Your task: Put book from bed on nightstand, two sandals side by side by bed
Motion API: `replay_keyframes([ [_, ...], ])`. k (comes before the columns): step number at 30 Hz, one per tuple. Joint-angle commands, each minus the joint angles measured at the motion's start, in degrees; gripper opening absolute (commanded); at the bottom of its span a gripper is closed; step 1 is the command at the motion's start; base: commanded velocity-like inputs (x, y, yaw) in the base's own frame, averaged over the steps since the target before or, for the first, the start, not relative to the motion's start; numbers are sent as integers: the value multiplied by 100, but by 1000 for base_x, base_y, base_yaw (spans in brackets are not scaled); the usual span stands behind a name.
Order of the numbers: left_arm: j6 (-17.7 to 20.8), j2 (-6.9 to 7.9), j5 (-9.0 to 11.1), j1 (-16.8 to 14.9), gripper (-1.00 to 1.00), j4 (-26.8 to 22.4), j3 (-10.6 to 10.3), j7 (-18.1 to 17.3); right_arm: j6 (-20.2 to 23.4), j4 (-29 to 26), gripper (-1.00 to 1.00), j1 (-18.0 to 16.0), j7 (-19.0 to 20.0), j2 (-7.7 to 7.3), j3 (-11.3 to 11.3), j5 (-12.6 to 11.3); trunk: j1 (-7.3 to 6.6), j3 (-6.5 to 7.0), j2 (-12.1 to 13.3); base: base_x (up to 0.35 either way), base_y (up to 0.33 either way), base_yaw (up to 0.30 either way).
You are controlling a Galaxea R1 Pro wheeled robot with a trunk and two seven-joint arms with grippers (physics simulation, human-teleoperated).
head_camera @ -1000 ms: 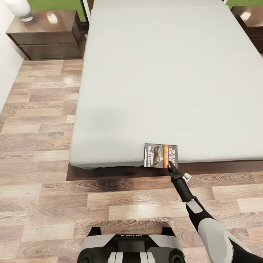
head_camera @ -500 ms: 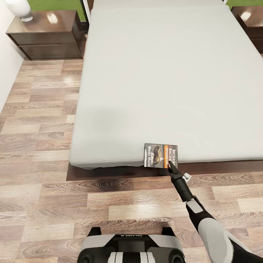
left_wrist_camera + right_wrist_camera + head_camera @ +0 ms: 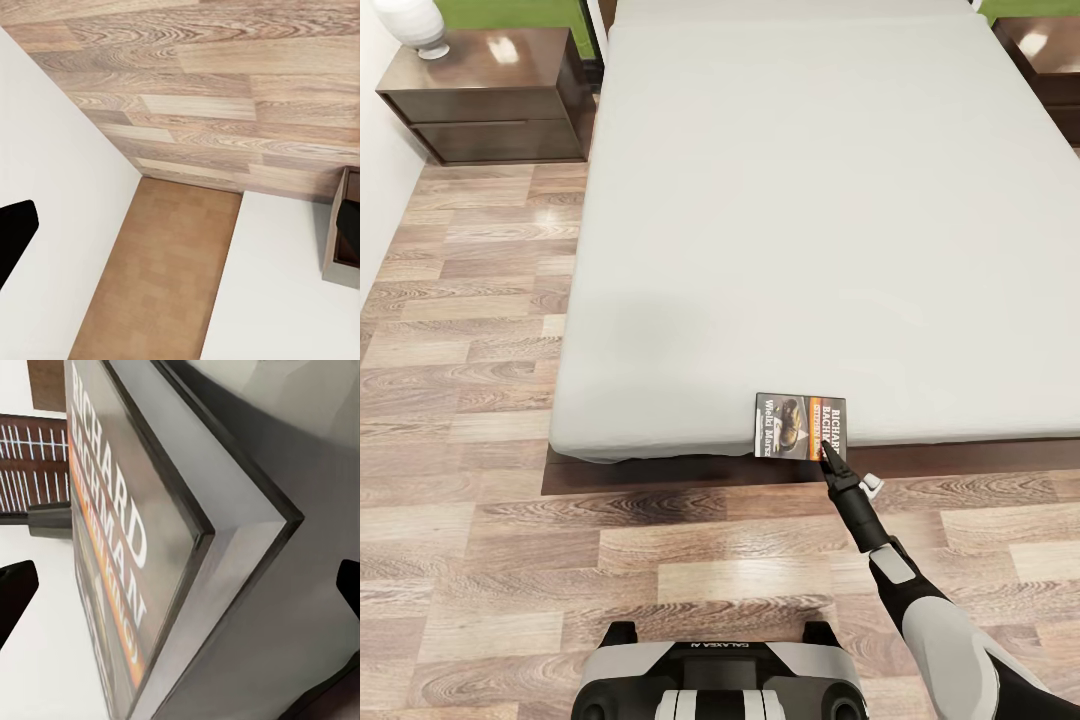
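Book [image 3: 800, 427] at bed [image 3: 790, 200] edge — right gripper [image 3: 826, 447] tips hidden.

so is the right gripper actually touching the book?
Cannot tell. In the head view the right gripper overlaps the book at the bed edge; the right wrist view shows the cover close up, no clear contact.
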Motion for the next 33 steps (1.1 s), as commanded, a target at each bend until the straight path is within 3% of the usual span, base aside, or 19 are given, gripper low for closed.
replay_keyframes([
  [1, -17, -1, 38, -1, 100, 4, -48, 9, 60, -2, 100, 0, 14, 3, 1, -41, 0, -2, -1, 0, 0, 0],
  [3, -15, -1, 38, -1, 100, 6, -48, 9, 61, -2, 100, 0, 13, 5, 1, -41, 0, -2, -1, 0, 0, 0],
  [4, -15, -1, 38, -1, 100, 5, -48, 10, 61, -2, -100, 0, 12, 6, 1, -41, 0, -2, -1, 0, 0, 0],
  [33, -17, -1, 38, -1, 100, 5, -48, 13, 58, -11, -100, 0, -138, -3, 1, -41, 0, -2, -1, -1, 0, 0],
])
